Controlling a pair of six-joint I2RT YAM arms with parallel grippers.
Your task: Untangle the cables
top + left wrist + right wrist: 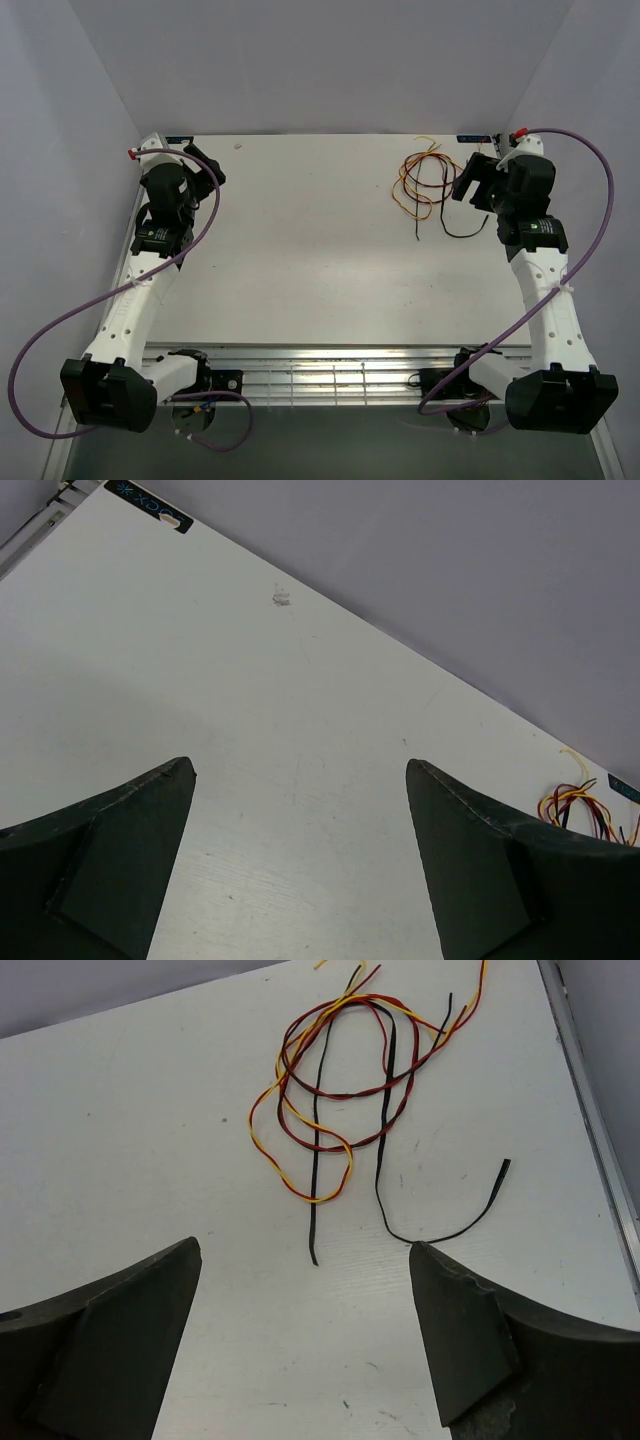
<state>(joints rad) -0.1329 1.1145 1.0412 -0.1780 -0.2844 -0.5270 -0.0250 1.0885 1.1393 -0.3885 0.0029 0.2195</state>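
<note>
While the cables (316,1160) lie looped over one another at the far right of the surface (300,250), left pincer (300,765) and right pincer (305,1247) stand spread, holding nothing; untangling seems barely begun, every wire left to separate.

— Any writing here you can read?
— Only two dark labels (152,502) at the far edge of the table (300,730). One has a blue star mark and pale letters, too blurred to make out.
</note>
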